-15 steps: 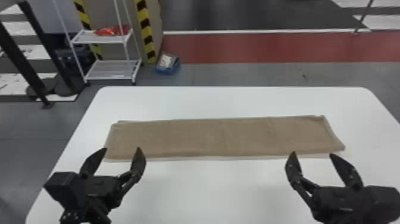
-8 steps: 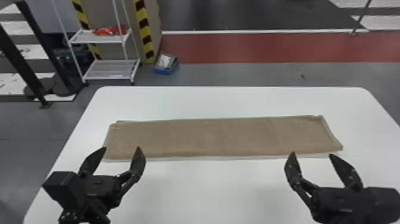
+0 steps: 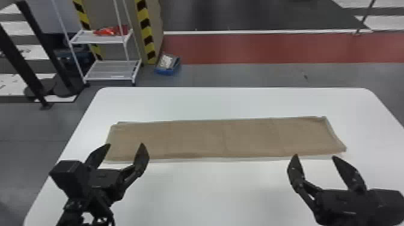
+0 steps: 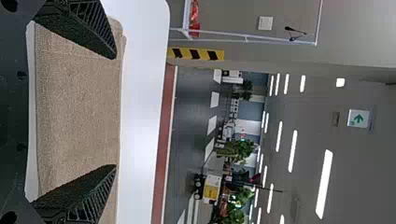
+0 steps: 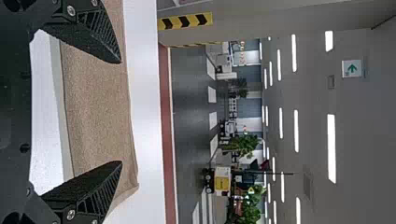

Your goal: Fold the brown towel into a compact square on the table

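Observation:
The brown towel lies flat on the white table as a long, narrow strip running left to right, a thin paler edge showing along its front side. My left gripper is at the strip's left end, fingers spread apart with nothing held. By the front edge near the strip's right end stands my right gripper, also open and holding nothing. In the left wrist view, the towel is behind the left gripper. The right wrist view shows the towel beyond the right gripper.
Past the table's back left corner, a white shelf rack stands on the floor, with a blue box beside it. Black posts rise at the far left.
The table and towel have shifted very slightly leftward in the head view. Both grippers stay open and the towel's shape is the same.

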`<state>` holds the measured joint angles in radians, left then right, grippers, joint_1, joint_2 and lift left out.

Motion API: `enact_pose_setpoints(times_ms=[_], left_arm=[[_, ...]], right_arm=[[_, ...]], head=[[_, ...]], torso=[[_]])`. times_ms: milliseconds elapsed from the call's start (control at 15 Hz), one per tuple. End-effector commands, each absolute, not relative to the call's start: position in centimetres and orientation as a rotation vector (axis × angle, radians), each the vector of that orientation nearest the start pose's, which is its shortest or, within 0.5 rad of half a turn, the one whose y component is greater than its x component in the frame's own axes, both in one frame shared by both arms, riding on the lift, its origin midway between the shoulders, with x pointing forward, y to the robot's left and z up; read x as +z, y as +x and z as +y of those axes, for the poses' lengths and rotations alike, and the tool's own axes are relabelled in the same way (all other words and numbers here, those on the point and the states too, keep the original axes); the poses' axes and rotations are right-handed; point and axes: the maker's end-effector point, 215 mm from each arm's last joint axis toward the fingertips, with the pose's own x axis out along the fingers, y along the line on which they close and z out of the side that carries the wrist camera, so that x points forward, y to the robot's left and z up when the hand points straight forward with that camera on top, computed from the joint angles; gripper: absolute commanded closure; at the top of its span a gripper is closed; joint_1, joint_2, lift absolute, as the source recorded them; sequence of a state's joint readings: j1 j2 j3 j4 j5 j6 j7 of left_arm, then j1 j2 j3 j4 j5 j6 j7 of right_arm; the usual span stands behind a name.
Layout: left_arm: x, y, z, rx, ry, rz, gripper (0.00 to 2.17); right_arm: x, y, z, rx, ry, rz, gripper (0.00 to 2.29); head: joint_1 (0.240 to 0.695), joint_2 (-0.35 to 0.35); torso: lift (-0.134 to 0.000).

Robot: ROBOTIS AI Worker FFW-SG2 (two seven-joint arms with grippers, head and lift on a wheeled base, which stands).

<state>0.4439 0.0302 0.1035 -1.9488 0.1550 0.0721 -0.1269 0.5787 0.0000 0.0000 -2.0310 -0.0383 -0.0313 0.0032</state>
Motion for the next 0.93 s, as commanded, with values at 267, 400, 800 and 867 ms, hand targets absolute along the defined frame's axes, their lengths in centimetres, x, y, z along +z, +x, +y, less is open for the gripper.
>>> enact_pose_setpoints(times_ms=[267, 400, 800, 867], left_arm=[[-40.7, 51.2, 32.2, 0.017, -0.145, 0.26, 0.06], [-41.6, 53.5, 34.3, 0.026, -0.195, 0.298, 0.07], [-44.8, 57.0, 38.8, 0.042, -0.242, 0.429, 0.08], [-45.3, 57.3, 39.4, 0.047, -0.242, 0.443, 0.08]], right_arm=[[-37.1, 41.9, -22.9, -0.003, 0.038, 0.088, 0.12], [-37.1, 41.9, -22.8, -0.001, 0.037, 0.088, 0.12], [-37.2, 42.1, -22.7, 0.0, 0.036, 0.09, 0.12], [-37.5, 42.2, -22.7, 0.0, 0.038, 0.094, 0.12]], head=[[0.695, 0.071], [0.695, 0.094], [0.695, 0.154], [0.695, 0.168]], torso=[[-0.1], [-0.1], [-0.1], [-0.1]])
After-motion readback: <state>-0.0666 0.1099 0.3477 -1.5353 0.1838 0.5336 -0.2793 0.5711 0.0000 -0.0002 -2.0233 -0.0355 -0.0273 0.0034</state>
